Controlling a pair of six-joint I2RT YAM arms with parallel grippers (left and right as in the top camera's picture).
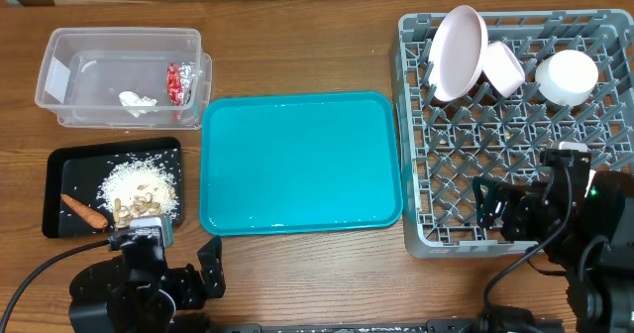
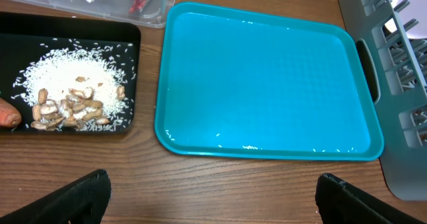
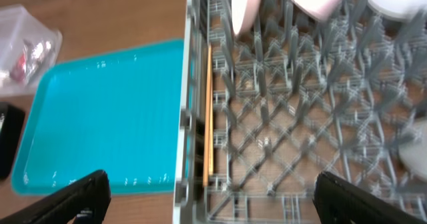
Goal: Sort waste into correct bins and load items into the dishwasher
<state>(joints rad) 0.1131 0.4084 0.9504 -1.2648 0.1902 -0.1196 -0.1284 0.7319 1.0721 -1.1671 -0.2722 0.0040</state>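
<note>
The grey dish rack (image 1: 426, 174) holds the pink-white plate (image 1: 457, 51), a white bowl (image 1: 503, 67) and a white cup (image 1: 567, 76) at its far side. The chopsticks (image 3: 208, 111) lie inside the rack along its left wall. The black tray (image 1: 54, 189) holds rice (image 1: 134, 182), beige scraps (image 2: 70, 107) and the carrot (image 1: 84, 212). The clear tub (image 1: 59, 70) holds the red wrapper (image 1: 180, 82) and the white paper bit (image 1: 137, 101). My left gripper (image 2: 213, 201) is open and empty over the table's front edge. My right gripper (image 3: 210, 197) is open and empty over the rack's near left corner.
The teal tray (image 1: 302, 163) lies between the bins and the rack, with a few rice grains along its near edge (image 2: 250, 147). Bare wooden table runs along the front.
</note>
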